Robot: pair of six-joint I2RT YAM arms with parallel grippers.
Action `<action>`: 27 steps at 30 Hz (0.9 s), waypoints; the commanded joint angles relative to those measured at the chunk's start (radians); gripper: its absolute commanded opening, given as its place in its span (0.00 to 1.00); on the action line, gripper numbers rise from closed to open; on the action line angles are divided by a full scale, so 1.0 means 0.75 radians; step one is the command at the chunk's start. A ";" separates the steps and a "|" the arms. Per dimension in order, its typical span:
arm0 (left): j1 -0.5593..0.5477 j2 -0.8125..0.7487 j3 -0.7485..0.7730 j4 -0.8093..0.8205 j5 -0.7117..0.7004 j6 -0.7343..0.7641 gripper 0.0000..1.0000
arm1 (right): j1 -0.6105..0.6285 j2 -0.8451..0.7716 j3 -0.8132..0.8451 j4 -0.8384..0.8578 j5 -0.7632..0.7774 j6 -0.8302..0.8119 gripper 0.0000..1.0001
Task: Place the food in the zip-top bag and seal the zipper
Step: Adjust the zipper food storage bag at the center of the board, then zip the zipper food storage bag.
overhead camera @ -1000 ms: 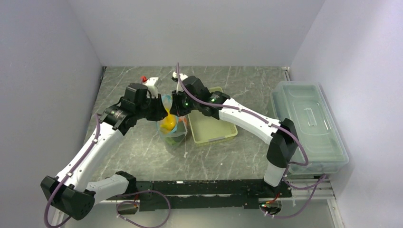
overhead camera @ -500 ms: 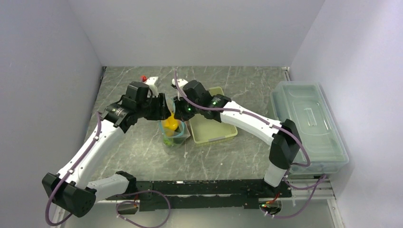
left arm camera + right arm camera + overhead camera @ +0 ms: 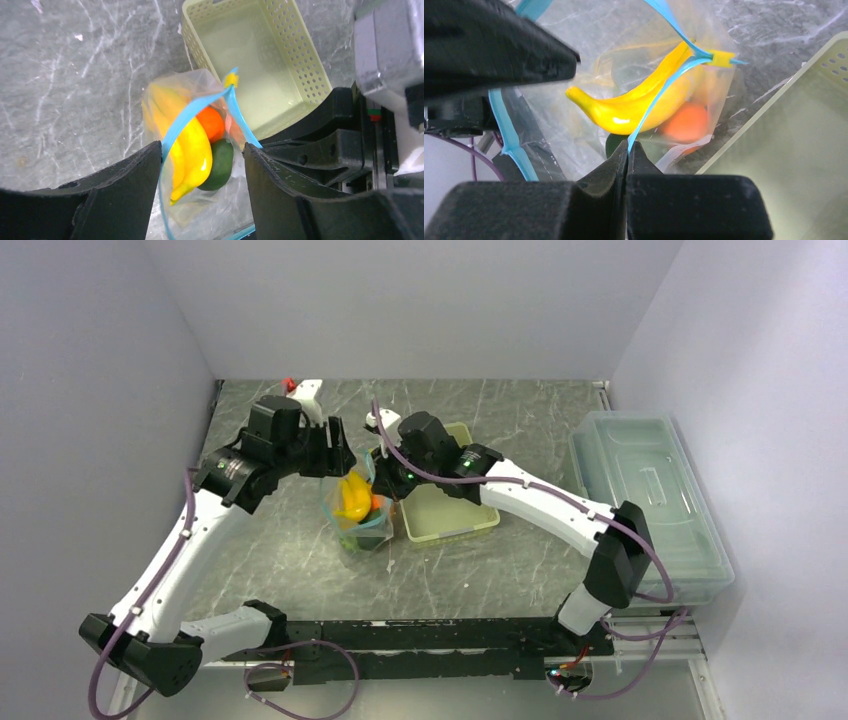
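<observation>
The clear zip-top bag (image 3: 337, 520) hangs open between the two arms, left of the basket. The food lies inside it: yellow bananas (image 3: 192, 150), an orange-red round one (image 3: 210, 123) and a green ball (image 3: 221, 162). My right gripper (image 3: 628, 146) is shut on the light-blue zipper (image 3: 665, 84) strip at the mouth's right side and holds the bag up. A yellow slider tab (image 3: 231, 79) sits at the strip's far end. My left gripper (image 3: 201, 150) is open above the bag's mouth, and its left finger (image 3: 120, 190) touches the blue strip.
The pale yellow-green perforated basket (image 3: 445, 510) stands right of the bag and holds nothing. A large clear lidded box (image 3: 650, 505) sits at the table's right edge. Walls close in the left, back and right sides.
My left gripper is opening at the bag's rim and has risen a little. The bag now hangs from the right gripper alone and its mouth gapes wider.
</observation>
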 commanded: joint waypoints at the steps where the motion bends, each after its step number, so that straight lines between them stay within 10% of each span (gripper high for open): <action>1: -0.006 -0.011 0.134 -0.077 -0.068 0.077 0.67 | 0.002 -0.079 0.070 0.041 -0.067 -0.132 0.00; 17: -0.004 -0.177 0.250 -0.204 -0.293 0.199 0.73 | -0.008 -0.015 0.457 -0.264 -0.318 -0.386 0.00; 27: -0.004 -0.291 0.288 -0.260 0.194 0.280 0.73 | -0.008 -0.014 0.589 -0.542 -0.446 -0.595 0.00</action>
